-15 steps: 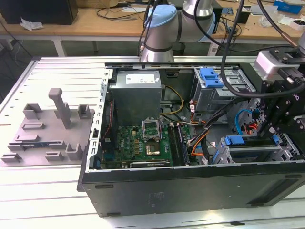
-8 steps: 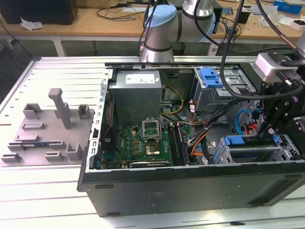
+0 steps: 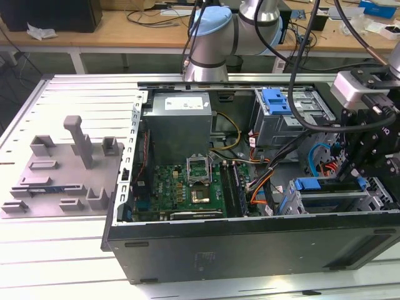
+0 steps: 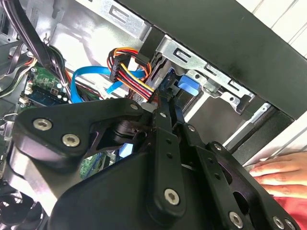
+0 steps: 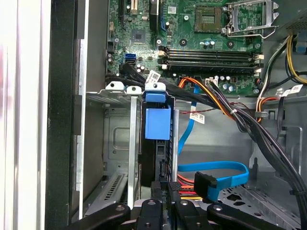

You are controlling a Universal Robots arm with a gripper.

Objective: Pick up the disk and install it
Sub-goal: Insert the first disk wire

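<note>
The disk [image 5: 157, 122] stands on edge in the metal drive bay [image 5: 117, 91] at the case's front corner, its blue plastic rail end facing the motherboard. In the exterior view the disk [image 3: 325, 186] lies in the lower bay on the exterior view's right, with my gripper [image 3: 357, 175] reaching down at its end. In both wrist views the black fingers meet with almost no gap. My gripper [image 5: 167, 189] has its tips against the disk's near edge. The disk's blue rail [image 4: 188, 86] sits just beyond my gripper [image 4: 169, 104].
Bundled power cables [image 5: 225, 105] and a blue data cable [image 5: 216, 172] run beside the bay. The motherboard [image 3: 187, 184] and grey power supply [image 3: 178, 119] fill the case's left half in the exterior view. A hand [image 4: 283, 170] rests outside the case wall. A grey fixture [image 3: 62, 169] stands on the exterior view's left.
</note>
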